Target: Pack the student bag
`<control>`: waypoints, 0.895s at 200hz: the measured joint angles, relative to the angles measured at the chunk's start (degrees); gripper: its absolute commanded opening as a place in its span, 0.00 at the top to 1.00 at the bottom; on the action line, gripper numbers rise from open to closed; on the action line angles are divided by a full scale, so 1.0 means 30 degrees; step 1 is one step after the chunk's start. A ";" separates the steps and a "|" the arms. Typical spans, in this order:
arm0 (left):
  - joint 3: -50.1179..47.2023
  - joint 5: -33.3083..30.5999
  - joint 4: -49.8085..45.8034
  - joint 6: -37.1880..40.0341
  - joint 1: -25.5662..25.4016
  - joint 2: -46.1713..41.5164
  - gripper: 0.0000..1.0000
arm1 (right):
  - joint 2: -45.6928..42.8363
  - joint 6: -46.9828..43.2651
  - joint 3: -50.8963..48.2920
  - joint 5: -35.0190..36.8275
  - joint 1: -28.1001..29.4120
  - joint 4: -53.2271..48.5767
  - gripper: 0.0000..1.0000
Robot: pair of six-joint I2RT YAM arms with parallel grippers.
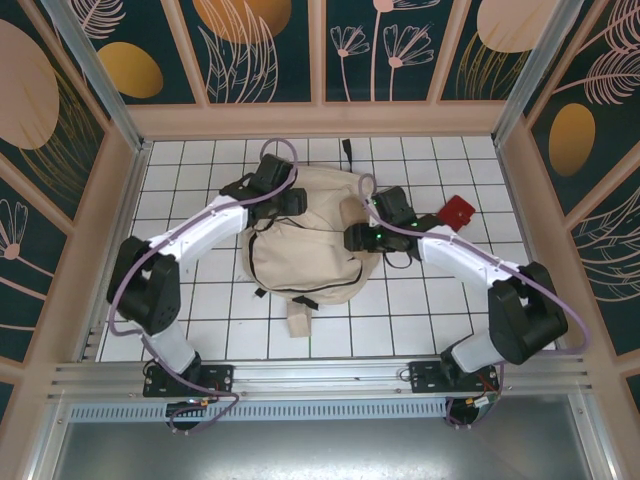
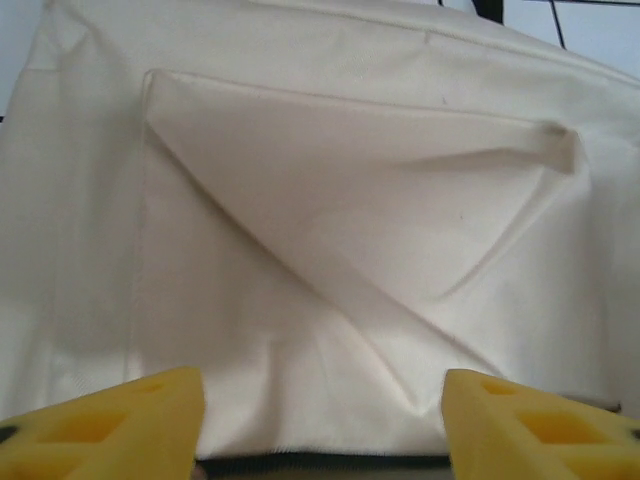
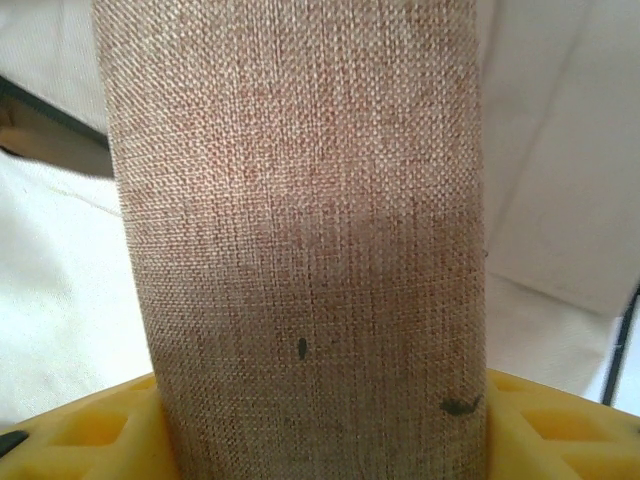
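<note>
**Backpack mid-table, 2 arms at it**

The student bag [image 1: 300, 255] lies flat in the middle of the white tiled table [image 1: 400, 312]. Its black top loop [image 1: 348, 152] points at the far wall, and a beige strap [image 1: 300, 320] trails toward the arm bases.

The left gripper [image 2: 320, 405] hangs over the bag's far left part, above a creased pocket panel [image 2: 350, 230]. Its 2 yellow fingers [image 2: 120, 420] stand apart, with only bag cloth showing beyond the gap.

The right gripper [image 3: 320, 415] is at the bag's right edge, clamped on a brown woven strip [image 3: 300, 200] that fills the gap from finger to finger. Cannot tell what the strip belongs to.

A small red object [image 1: 457, 211] sits on the tiles right of the bag, just beside the right arm.
</note>
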 measured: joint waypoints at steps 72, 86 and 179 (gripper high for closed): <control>0.2907 0.0182 -0.1523 -0.1574 -0.0372 0.4182 0.55 | 0.0248 0.0452 -0.0233 -0.0051 0.0313 0.0503 0.43; 0.2994 0.0576 -0.1494 -0.1792 -0.0364 0.4371 0.59 | 0.0248 0.0452 -0.0284 -0.0051 0.0313 0.0488 0.43; 0.3490 0.0699 -0.0692 -0.2871 -0.0357 0.4575 1.00 | -0.0291 0.0372 -0.0342 -0.0058 0.0372 0.0474 0.44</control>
